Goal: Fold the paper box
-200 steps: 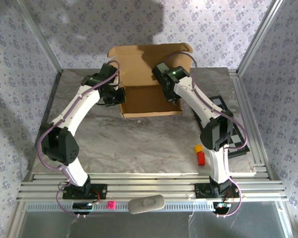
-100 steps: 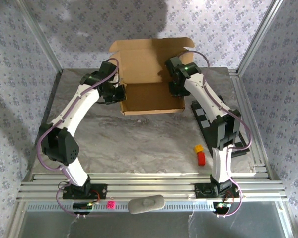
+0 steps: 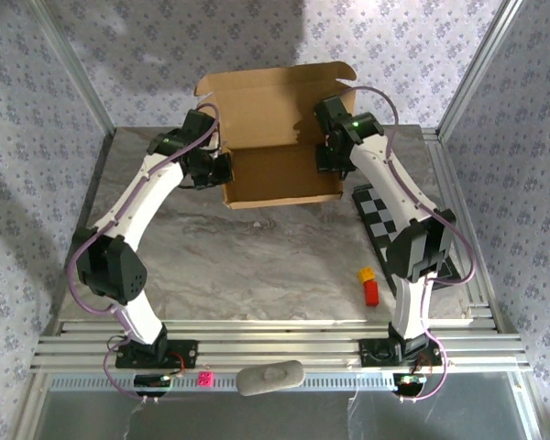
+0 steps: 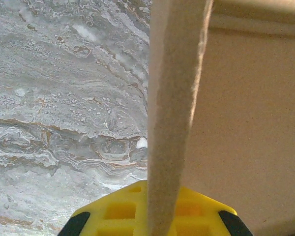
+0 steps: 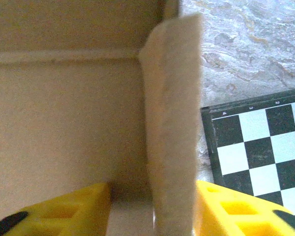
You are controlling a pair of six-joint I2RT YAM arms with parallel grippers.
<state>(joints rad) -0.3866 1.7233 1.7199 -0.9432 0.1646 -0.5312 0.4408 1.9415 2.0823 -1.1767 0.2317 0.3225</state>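
Toward the far edge of the counter (image 3: 257, 266), about midway between its left and right edges, the paper box (image 3: 280, 179) is held up in the air with its big lid flap standing up at the back. The left gripper (image 3: 222, 172) has its jaws pinched tight on the box's left side wall; in the left wrist view the cardboard edge runs straight into them. The right gripper (image 3: 328, 165) straddles the right side wall with jaws parted. A gap shows on the inner side, so it looks to be holding nothing. Just beside that wall, toward the counter's right edge, lies a checkered board (image 3: 385, 215).

Corrugated card like this should be light and stiff across its panels, bending willingly only at the scored creases. Squeezed hard mid-panel, it could dent. Once set down, the base will likely slide on the smooth counter if pushed from 1 side. The best holds look to be the top edges of the 2 side walls, with 1 arm bracing while the other folds.
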